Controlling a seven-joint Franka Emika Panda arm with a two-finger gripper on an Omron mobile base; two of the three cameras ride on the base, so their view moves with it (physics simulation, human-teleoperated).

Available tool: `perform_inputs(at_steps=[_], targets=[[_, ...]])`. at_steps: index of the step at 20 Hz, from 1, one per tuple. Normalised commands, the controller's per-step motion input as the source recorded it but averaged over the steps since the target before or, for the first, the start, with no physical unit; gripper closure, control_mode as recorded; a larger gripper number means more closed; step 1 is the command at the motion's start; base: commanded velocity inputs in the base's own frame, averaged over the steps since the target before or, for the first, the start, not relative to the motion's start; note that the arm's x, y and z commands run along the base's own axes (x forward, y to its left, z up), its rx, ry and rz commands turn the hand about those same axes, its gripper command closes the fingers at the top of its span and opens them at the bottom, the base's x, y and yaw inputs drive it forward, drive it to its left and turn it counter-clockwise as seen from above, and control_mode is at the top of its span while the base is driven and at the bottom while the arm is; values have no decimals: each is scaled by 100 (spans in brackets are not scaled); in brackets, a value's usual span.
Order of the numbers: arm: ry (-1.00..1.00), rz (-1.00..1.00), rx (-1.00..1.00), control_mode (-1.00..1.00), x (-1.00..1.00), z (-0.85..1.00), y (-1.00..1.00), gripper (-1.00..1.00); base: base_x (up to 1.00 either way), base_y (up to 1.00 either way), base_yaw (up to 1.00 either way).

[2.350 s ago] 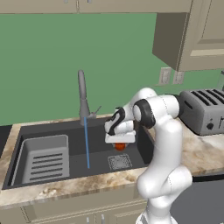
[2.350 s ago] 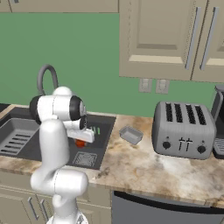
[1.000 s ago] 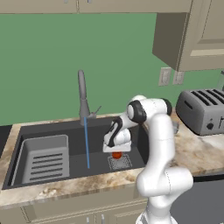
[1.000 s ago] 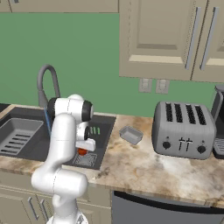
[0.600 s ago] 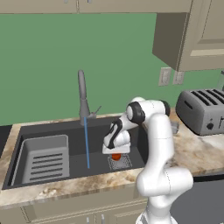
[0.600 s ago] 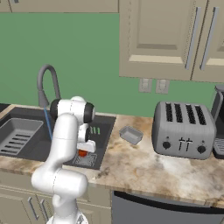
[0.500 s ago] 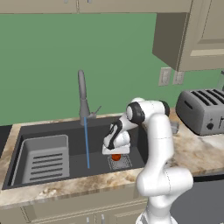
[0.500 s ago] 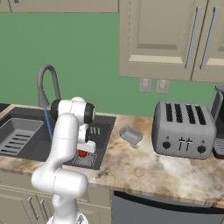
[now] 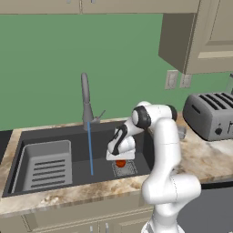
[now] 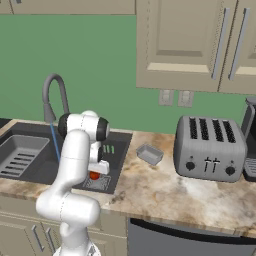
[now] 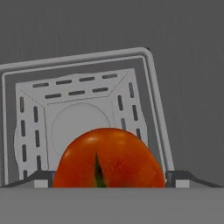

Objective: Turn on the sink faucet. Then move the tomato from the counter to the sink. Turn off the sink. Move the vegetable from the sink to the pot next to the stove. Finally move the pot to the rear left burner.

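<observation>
A: We have the tool [image 9: 120, 160] low in the sink [image 9: 68, 136], right over the drain grate [image 11: 83, 118]. How do we finish this drop well?

B: Our fingers look spread wide, one on each side of the tomato [image 11: 109, 159], and we judge they no longer pinch it. We should lift straight up, with no sideways drift, so we don't nudge the tomato and send it rolling.

A: Where does it lie relative to the tool?

B: Directly between and under the fingers, at the near right part of the basin, on or just above the grate; we cannot tell whether it touches. From the right base view the tomato [image 10: 93, 175] peeks out beneath the hand.

A: And the water?

B: A thin blue stream falls from the faucet [image 9: 85, 102] to the left of the tool, apart from the tomato. Once we are clear, the lever at the faucet's base is our next target.
</observation>
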Motion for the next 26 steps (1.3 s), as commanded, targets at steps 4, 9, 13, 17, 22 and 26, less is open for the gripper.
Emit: perform_inputs(at_steps=[4, 9, 13, 17, 22, 26], targets=[[0, 0, 0, -100, -2, 25, 0, -100, 0, 0, 0], [0, 0, 0, -100, -6, 37, 0, -100, 0, 0, 0], [-1, 0, 0, -100, -16, 43, 0, -100, 0, 0, 0], [-3, 0, 0, -100, -22, 51, 0, -100, 0, 0, 0], [-4, 0, 0, -100, -20, 60, 0, -100, 0, 0, 0], [-5, 0, 0, -100, -25, 68, 0, -100, 0, 0, 0]])
